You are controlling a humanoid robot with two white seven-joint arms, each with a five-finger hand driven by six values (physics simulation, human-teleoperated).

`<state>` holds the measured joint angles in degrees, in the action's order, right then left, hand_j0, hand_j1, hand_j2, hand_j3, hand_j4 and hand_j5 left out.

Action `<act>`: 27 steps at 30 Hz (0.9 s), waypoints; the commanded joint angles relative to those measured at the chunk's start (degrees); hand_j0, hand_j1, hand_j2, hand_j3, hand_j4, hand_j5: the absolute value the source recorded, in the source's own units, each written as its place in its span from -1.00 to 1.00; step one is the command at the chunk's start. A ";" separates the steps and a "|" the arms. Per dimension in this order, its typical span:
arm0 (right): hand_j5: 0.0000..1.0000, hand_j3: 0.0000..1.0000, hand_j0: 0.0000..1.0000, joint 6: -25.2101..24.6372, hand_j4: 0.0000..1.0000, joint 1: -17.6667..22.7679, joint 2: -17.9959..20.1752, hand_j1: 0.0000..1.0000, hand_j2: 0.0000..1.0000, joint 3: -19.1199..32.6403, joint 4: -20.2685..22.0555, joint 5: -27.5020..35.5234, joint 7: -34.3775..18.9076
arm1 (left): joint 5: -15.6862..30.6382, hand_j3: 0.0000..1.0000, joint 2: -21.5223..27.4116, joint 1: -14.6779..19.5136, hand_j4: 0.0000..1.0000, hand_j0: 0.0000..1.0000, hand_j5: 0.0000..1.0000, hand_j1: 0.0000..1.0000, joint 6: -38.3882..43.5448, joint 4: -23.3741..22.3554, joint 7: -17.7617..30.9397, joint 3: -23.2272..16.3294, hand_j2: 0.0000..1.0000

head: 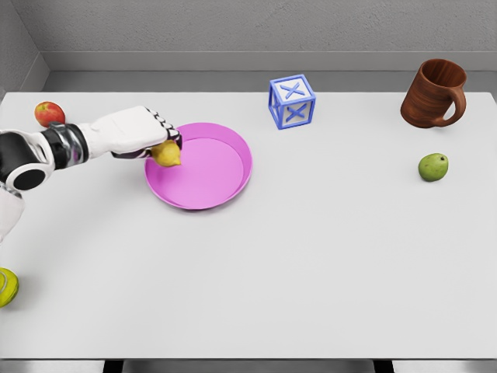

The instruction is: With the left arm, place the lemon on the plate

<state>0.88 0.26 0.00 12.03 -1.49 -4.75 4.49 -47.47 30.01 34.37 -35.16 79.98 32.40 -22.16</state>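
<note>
The lemon (pixel 166 154) sits in the curled fingers of the left hand (pixel 140 134), over the left side of the pink plate (pixel 233 167); whether it already touches the plate is hard to judge from this angle. To finish cleanly, I would carry it further toward the plate's centre, lower it, then loosen the fingers so it cannot roll off the edge. The white table (pixel 311 264) also holds a blue block (pixel 292 101), a brown mug (pixel 433 93), a green fruit (pixel 433 167) and a red apple (pixel 49 113). Grey walls stand behind.
</note>
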 commanded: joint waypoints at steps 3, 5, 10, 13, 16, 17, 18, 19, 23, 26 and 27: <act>1.00 1.00 1.00 0.00 1.00 0.09 0.00 1.00 1.00 0.01 -0.01 0.01 0.00 | 0.10 0.07 -1.80 0.00 0.07 0.07 0.07 0.07 0.16 0.00 0.83 0.01 0.07; 1.00 1.00 1.00 0.00 1.00 0.00 0.00 1.00 1.00 0.01 -0.01 0.01 0.00 | 0.36 0.46 -1.89 0.00 0.46 0.46 0.46 0.46 0.16 -0.09 0.74 0.01 0.46; 1.00 1.00 1.00 0.00 1.00 0.09 0.00 1.00 1.00 0.01 -0.01 0.01 0.00 | 1.06 1.00 -1.71 -0.09 1.00 1.00 1.00 1.00 0.16 -0.09 0.56 0.19 1.00; 1.00 1.00 1.00 0.00 1.00 0.00 0.00 1.00 1.00 0.01 -0.01 0.01 0.00 | 1.06 1.00 -1.10 -0.09 1.00 1.00 1.00 1.00 0.16 -0.09 0.56 2.38 1.00; 1.00 1.00 1.00 0.00 1.00 0.00 0.00 1.00 1.00 0.01 -0.01 0.01 0.00 | 1.06 1.00 -0.92 -0.79 1.00 1.00 1.00 1.00 0.16 -0.44 0.56 9.15 1.00; 1.00 1.00 1.00 0.00 1.00 0.09 0.00 1.00 1.00 0.01 -0.01 0.01 0.00 | 1.06 1.00 -0.83 -0.97 1.00 1.00 1.00 1.00 0.16 -1.14 0.56 11.17 1.00; 1.00 1.00 1.00 0.00 1.00 0.09 0.00 1.00 1.00 0.01 -0.01 0.01 0.00 | 1.06 1.00 -0.83 -2.02 1.00 1.00 1.00 1.00 0.16 -3.51 0.56 15.29 1.00; 1.00 1.00 1.00 0.00 1.00 0.09 0.00 1.00 1.00 0.01 -0.01 0.01 0.00 | 1.06 1.00 -0.83 -3.60 1.00 1.00 1.00 1.00 0.16 -4.04 0.56 18.90 1.00; 1.00 1.00 1.00 0.00 1.00 0.09 0.00 1.00 1.00 0.01 -0.01 0.01 0.00 | 1.24 1.00 -0.92 -10.11 1.00 1.00 1.00 1.00 0.16 -4.92 0.56 27.17 1.00; 1.00 1.00 1.00 0.00 1.00 0.09 0.00 1.00 1.00 0.01 -0.01 0.01 0.00 | 1.24 1.00 -0.83 -10.72 1.00 1.00 1.00 1.00 0.16 -7.82 0.56 29.98 1.00; 1.00 1.00 1.00 0.00 1.00 0.00 0.00 1.00 1.00 0.01 -0.01 0.01 0.00 | 1.24 1.00 -0.83 -10.81 1.00 1.00 1.00 1.00 0.16 -7.73 0.56 29.98 1.00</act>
